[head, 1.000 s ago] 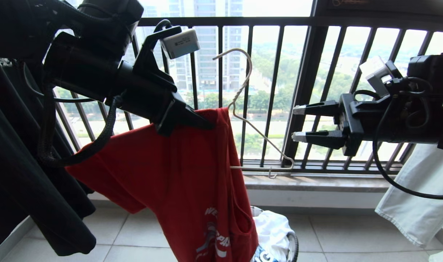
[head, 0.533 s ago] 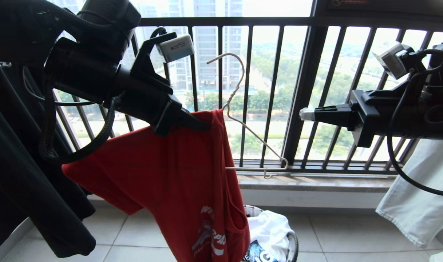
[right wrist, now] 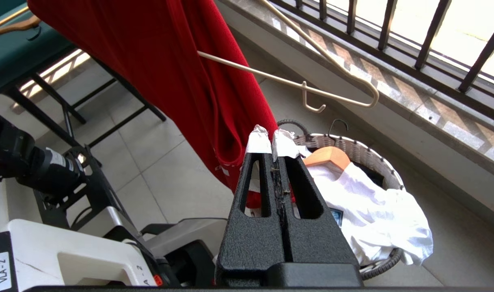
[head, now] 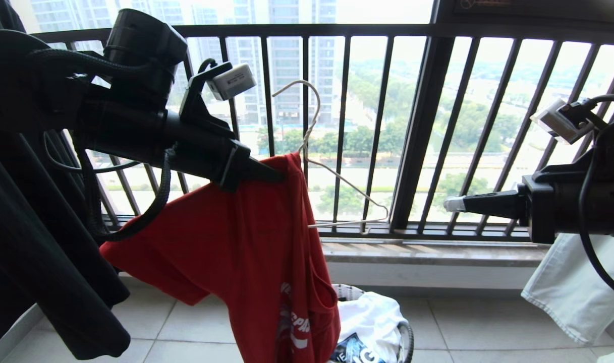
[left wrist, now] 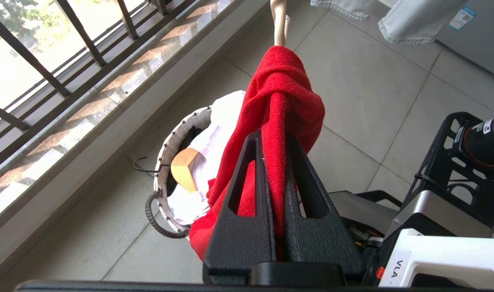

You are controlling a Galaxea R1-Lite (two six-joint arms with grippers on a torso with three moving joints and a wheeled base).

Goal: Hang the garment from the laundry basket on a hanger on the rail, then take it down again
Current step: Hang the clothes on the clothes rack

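The garment [head: 246,242], a bright red T-shirt, hangs in the air by one shoulder, which my left gripper [head: 271,174] is shut on. In the left wrist view the red cloth [left wrist: 287,89] is pinched between the black fingers of the left gripper [left wrist: 273,136]. The pale wire hanger [head: 337,176] sits partly inside the shirt, hook upward, one arm sticking out to the right. My right gripper [head: 450,203] is shut and empty, level, to the right of that hanger end. The laundry basket [head: 409,339] stands on the floor below. The rail is out of view.
A black garment [head: 34,252] hangs at the left and a white cloth [head: 569,287] at the right. The black barred railing [head: 417,126] and its stone sill close off the far side. The basket [right wrist: 364,152] holds a white cloth and a wooden hanger [right wrist: 328,158].
My right gripper has shut on nothing and drawn back to the right and lower. The left gripper has carried the garment and hanger a little to the left.
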